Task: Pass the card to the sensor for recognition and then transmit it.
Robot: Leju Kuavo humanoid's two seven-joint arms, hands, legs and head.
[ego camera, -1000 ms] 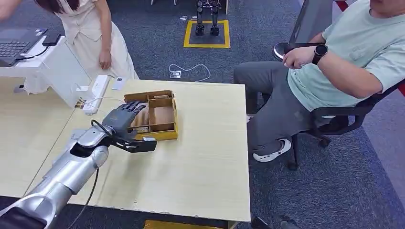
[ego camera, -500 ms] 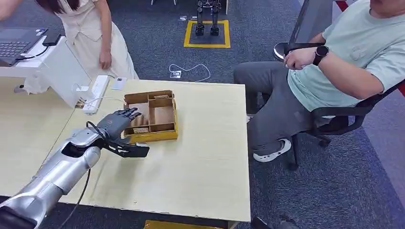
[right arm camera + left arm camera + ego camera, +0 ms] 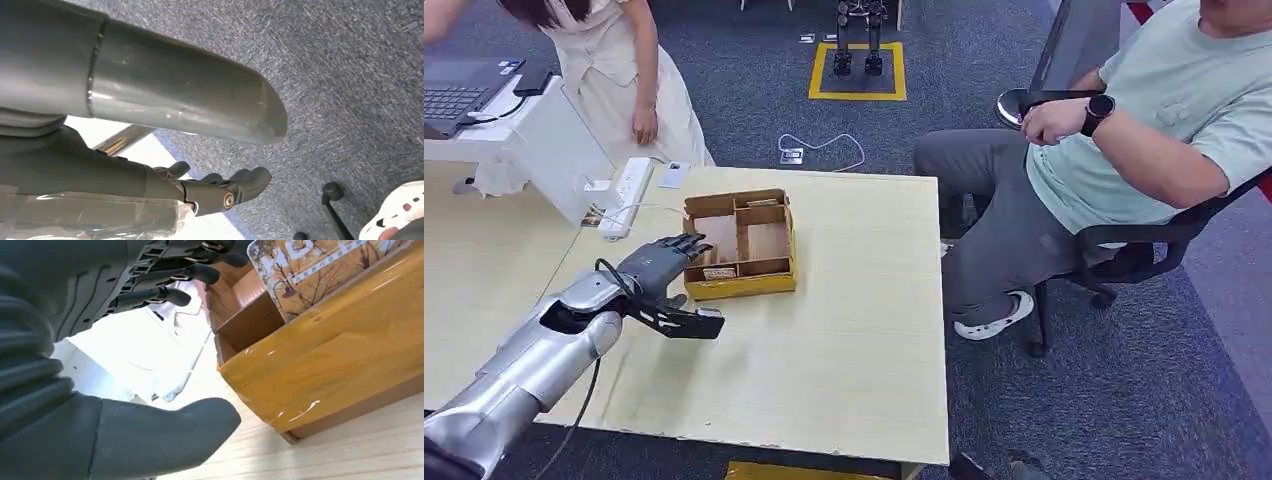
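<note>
We see a pale wooden table (image 3: 844, 350) with a light grain, standing on a blue-grey carpet (image 3: 1124, 400) of rough, speckled texture. A second pale table (image 3: 474, 280) joins it on the left side. On the floor behind there is a yellow square frame (image 3: 857, 72) and a white cable (image 3: 824, 150). A white power strip (image 3: 626, 195) lies at the far edge of the table. 1 person in a cream dress (image 3: 614, 80) stands behind the table, and 1 person in a pale green shirt (image 3: 1164, 120) sits on a black chair (image 3: 1144, 250) at the right.

On the table stands a cardboard box (image 3: 742, 240), rectangular, with inner walls that divide it into compartments; its outer front wall is wrapped in glossy yellow tape. The card (image 3: 320, 270), printed with autumn trees, stands tilted in the near compartment, behind this front wall.

Our left hand (image 3: 656, 268) is dark grey at the end of a silver arm, just beside the near left corner of the box. Its fingers (image 3: 165, 275) are apart and hold nothing, and they reach toward the box rim. Our right hand (image 3: 220, 192) hangs over the carpet; its fingers are open and hold nothing
</note>
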